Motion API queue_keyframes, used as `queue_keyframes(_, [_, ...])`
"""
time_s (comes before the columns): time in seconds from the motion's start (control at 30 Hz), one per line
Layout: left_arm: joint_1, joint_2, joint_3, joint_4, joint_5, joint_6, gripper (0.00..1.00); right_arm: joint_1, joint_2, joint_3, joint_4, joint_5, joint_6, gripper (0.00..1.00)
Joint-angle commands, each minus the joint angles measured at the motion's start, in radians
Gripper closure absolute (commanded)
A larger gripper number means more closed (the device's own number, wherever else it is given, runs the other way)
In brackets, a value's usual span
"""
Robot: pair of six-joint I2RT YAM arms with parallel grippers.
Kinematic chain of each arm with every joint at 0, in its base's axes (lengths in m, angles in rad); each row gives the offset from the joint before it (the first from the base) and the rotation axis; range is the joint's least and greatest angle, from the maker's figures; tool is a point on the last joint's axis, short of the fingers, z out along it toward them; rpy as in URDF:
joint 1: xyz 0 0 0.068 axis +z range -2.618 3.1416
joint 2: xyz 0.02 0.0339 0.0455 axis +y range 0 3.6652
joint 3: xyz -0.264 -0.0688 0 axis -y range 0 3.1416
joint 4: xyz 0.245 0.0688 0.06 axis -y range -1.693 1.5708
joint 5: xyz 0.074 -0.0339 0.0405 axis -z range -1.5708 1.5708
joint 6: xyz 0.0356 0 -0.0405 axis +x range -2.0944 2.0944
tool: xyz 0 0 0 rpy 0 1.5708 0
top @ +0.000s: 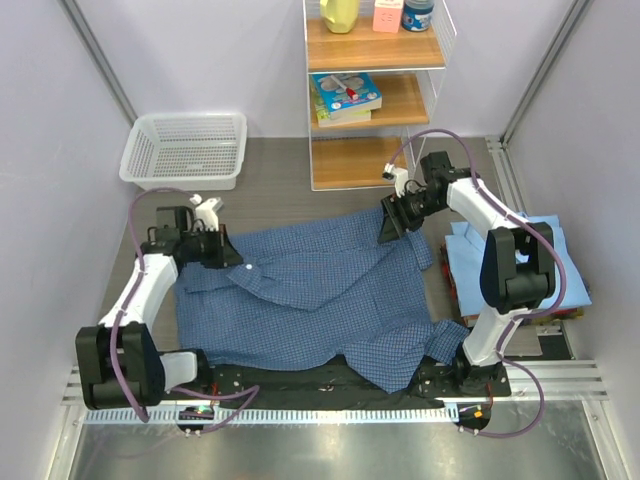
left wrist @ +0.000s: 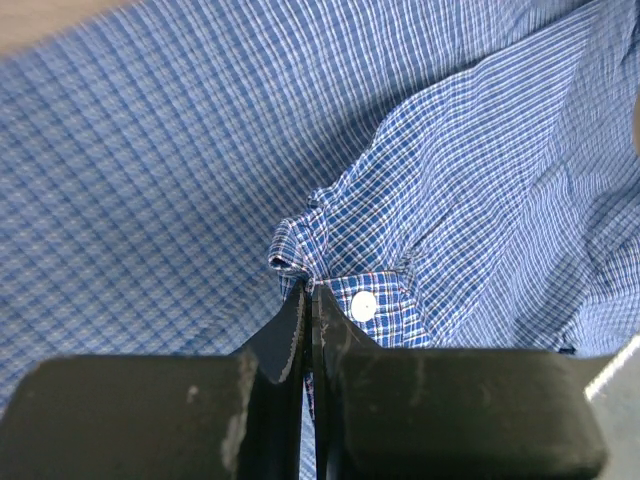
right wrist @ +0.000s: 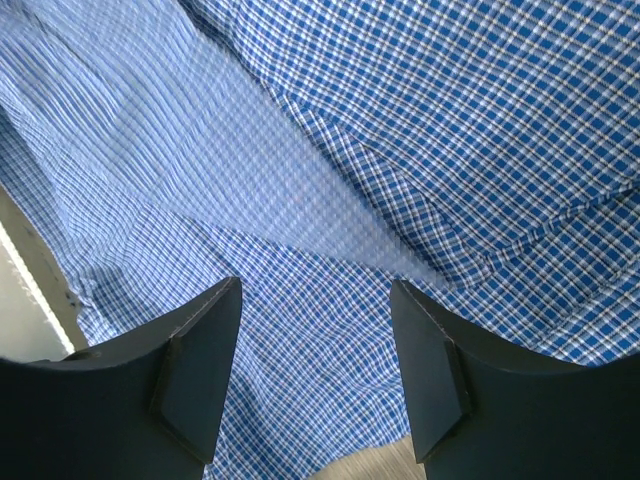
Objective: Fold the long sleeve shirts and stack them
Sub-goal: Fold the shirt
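The checked shirt (top: pixel 310 300) lies spread and rumpled mid-frame on the table (top: pixel 330 200). Its long axis runs left to right, and one sleeve trails to the lower right. The pale shirt (top: pixel 565 255) sits folded at the right edge.

The left arm bends in from the lower left. The left claw (top: pixel 228 252) points right, clenched on the checked shirt's edge beside a button (left wrist: pixel 363 305). The right arm arches up the right side and reaches left. The right claw (top: pixel 390 225) is spread over the shirt's upper right corner, gripping nothing.

White mesh basket (top: pixel 141 150) at far left; wooden shelf unit (top: pixel 350 162) holds books (top: pixel 346 97) and a yellow container (top: pixel 339 14)
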Motion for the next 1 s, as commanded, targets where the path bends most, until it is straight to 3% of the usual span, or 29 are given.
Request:
queue_keyframes(0.0, [0.083, -0.073, -0.016, 0.077, 0.138, 0.100, 1.00, 0.012, -0.002, 0.042, -0.025, 0.039, -0.030, 0.34])
queue_keyframes(0.07, [0.114, -0.109, -0.049, 0.114, 0.188, 0.134, 1.00, 0.012, 0.006, 0.047, -0.025, 0.047, -0.030, 0.34])
queue_keyframes(0.23, [0.116, -0.116, -0.075, 0.114, 0.097, 0.234, 0.99, 0.013, 0.015, 0.056, -0.023, 0.064, -0.030, 0.35])
queue_keyframes(0.4, [0.152, -0.082, -0.097, 0.159, -0.075, 0.343, 0.83, 0.016, 0.021, 0.060, -0.025, 0.079, -0.033, 0.37])
queue_keyframes(0.47, [0.185, -0.077, -0.095, 0.170, -0.115, 0.385, 0.65, 0.024, 0.021, 0.060, -0.026, 0.101, -0.045, 0.39])
queue_keyframes(0.57, [0.188, -0.073, 0.002, -0.028, -0.145, 0.487, 0.20, 0.044, 0.007, 0.054, -0.029, 0.145, -0.065, 0.41])
queue_keyframes(0.6, [0.188, -0.077, 0.021, -0.091, -0.134, 0.543, 0.16, 0.052, 0.000, 0.051, -0.029, 0.157, -0.070, 0.42])
queue_keyframes(0.67, [0.177, -0.103, 0.038, -0.226, -0.109, 0.600, 0.16, 0.071, -0.011, 0.033, -0.028, 0.206, -0.090, 0.44])
queue_keyframes(0.8, [0.090, -0.067, -0.009, -0.283, -0.259, 0.602, 0.19, 0.128, -0.010, -0.031, 0.022, 0.292, -0.095, 0.44])
queue_keyframes(0.97, [0.084, 0.203, 0.050, -0.277, -0.397, 0.579, 0.28, 0.145, 0.064, -0.059, 0.076, 0.341, -0.046, 0.46])
